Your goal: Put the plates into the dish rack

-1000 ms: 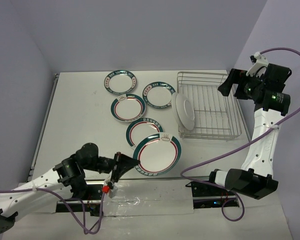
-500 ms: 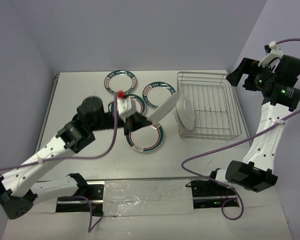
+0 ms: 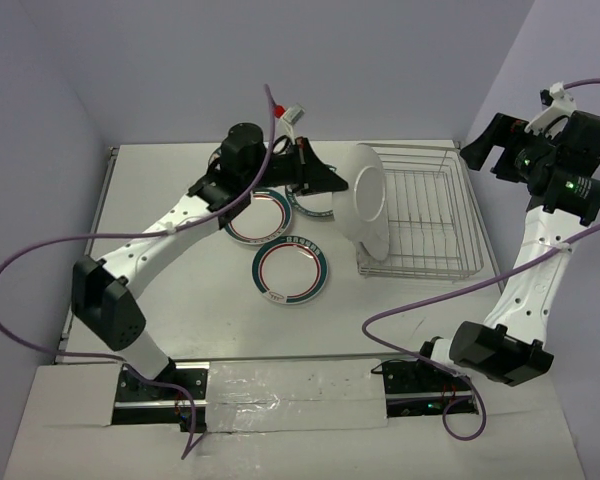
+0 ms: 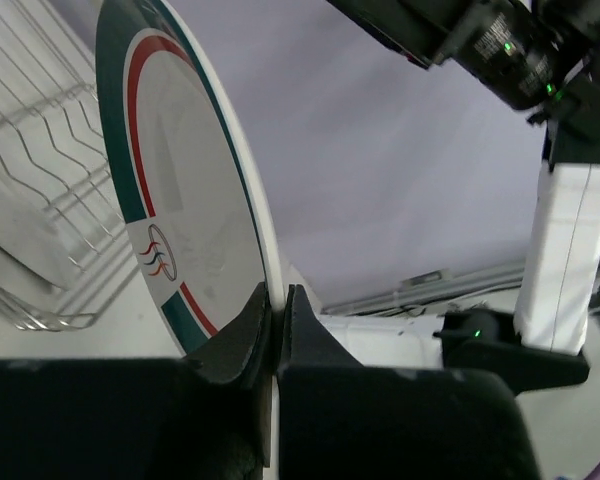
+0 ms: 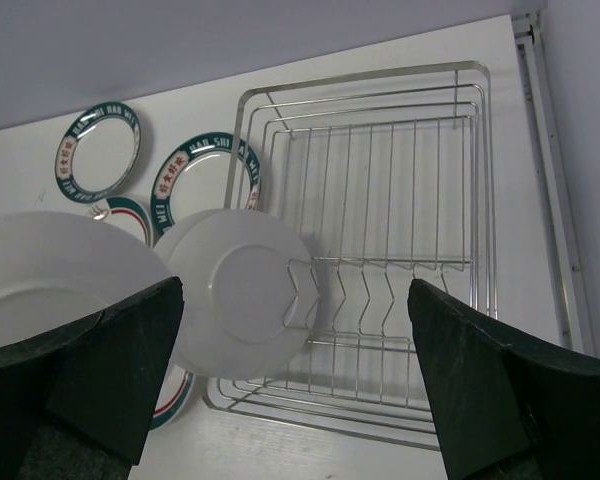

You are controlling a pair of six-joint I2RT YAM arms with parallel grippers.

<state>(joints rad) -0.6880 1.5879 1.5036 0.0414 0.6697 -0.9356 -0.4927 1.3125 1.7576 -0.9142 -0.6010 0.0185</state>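
left gripper (image 3: 338, 184) pinches tilted plate (image 3: 368, 192) rim, upper centre, at dish rack (image 3: 427, 212) left edge. right gripper (image 3: 488, 150) jaws spread; upper right.

Left arm (image 3: 165, 235), right arm (image 3: 528, 280): white links, black joints; purple cables (image 3: 430, 308); green lights (image 3: 570, 184); red tag (image 3: 283, 113), perhaps connector.

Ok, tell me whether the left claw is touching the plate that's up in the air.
Touching. The left wrist view shows the left claw shut on the rim of the plate, pinching it from both faces with no gap.
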